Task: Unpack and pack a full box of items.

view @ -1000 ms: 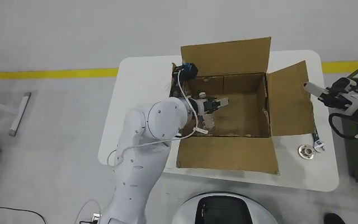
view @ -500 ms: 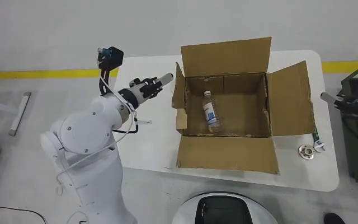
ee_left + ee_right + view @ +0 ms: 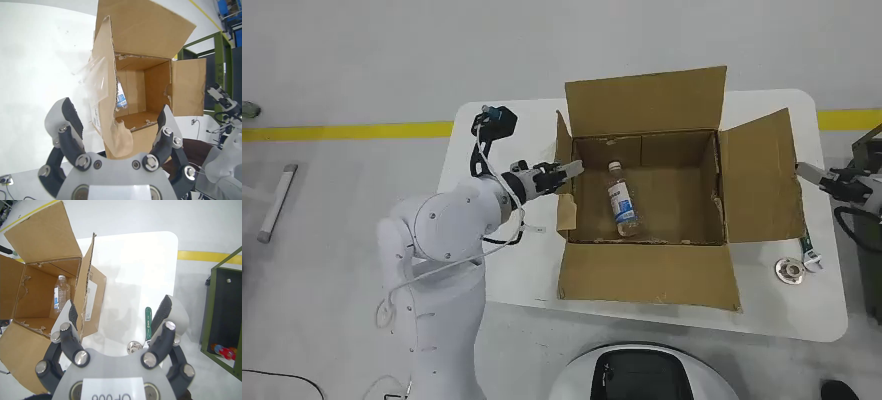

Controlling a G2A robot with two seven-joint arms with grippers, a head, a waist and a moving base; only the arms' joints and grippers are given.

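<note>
- The bottle (image 3: 619,199) is laid flat on the floor of the open box (image 3: 647,275), with its cap toward the far wall
- The left end effector (image 3: 567,170) is held apart and empty at the box's left flap, with the bottle just beyond and below
- The right end effector (image 3: 119,300), likewise apart, is held well off, so the left is judged nearer

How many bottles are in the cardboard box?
1: a clear bottle lying on the box floor, nearer the left tool. The walls may hide a little floor.
</note>
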